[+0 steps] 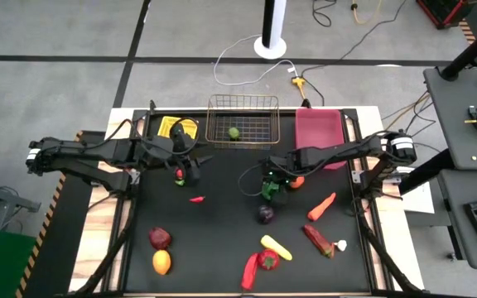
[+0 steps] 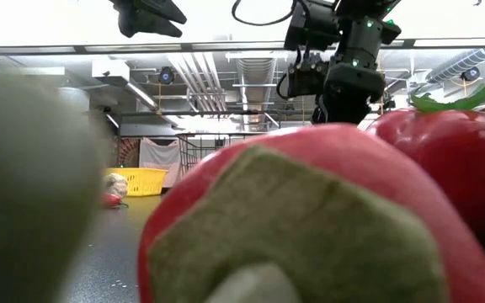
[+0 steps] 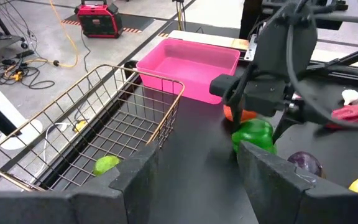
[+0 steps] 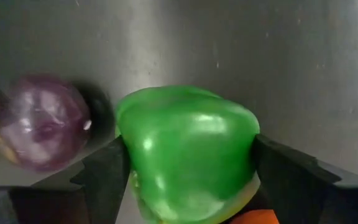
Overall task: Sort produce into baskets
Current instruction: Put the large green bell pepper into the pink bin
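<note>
Reaching in from the desk's right edge, the right arm stretches toward the middle, its right gripper (image 4: 188,168) pointing down with jaws clamped on either side of a green bell pepper (image 4: 188,152). That pepper is glossy, lobed and smooth like moulded plastic, held just above the black desk (image 1: 222,232) near its centre (whether it touches the surface cannot be told). Just beside it lies a round purple piece (image 4: 36,121) with a dull sheen, and an orange item (image 3: 241,114) sits close behind. Farther back stand the wire basket (image 3: 104,118), thin bare metal with a small green fruit (image 3: 106,164) inside, the smooth magenta bin (image 3: 188,62) to its right and the yellow tray (image 1: 178,127) to its left. The left arm extends from the left edge, its left gripper (image 3: 194,165) near the yellow tray with jaws apart, holding nothing.
</note>
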Controlling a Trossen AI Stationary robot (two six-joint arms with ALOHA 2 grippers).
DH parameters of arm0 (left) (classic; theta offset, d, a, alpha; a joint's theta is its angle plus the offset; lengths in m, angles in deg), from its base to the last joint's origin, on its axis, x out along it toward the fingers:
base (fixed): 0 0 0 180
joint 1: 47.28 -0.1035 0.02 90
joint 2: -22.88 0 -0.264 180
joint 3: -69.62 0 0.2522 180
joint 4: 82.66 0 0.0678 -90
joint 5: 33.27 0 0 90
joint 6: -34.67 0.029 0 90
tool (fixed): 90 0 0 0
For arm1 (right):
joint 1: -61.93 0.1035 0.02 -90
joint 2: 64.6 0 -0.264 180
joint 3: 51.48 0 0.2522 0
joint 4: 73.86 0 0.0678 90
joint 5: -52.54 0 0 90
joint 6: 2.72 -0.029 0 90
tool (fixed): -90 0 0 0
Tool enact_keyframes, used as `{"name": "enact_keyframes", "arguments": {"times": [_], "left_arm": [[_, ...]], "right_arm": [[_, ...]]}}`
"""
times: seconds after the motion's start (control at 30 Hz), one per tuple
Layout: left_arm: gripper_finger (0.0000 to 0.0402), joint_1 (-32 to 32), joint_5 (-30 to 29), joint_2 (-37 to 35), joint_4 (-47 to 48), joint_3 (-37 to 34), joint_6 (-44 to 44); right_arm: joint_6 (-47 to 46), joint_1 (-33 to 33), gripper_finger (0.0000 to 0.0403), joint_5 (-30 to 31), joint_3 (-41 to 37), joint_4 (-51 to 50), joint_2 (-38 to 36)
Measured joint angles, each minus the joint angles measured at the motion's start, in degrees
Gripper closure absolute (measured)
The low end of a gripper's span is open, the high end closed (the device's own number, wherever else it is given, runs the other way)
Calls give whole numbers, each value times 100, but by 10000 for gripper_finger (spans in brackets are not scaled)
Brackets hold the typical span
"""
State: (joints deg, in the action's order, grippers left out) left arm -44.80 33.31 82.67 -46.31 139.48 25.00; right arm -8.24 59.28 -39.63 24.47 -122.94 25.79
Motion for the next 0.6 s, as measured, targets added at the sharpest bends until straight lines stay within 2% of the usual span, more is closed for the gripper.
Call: {"name": "enact_keyframes", "arguments": {"times": [0.23,0.47,0.6], "left_arm": [[201,0,-2,0,-3,0,0],[201,0,-2,0,-15,0,0],[201,0,-4,0,-17,0,0]], "right_arm": [[-5,0,102,0,4,-6,-333],[-204,-16,103,9,81,-41,-1094],[-365,-16,119,15,59,-56,-1451]]}}
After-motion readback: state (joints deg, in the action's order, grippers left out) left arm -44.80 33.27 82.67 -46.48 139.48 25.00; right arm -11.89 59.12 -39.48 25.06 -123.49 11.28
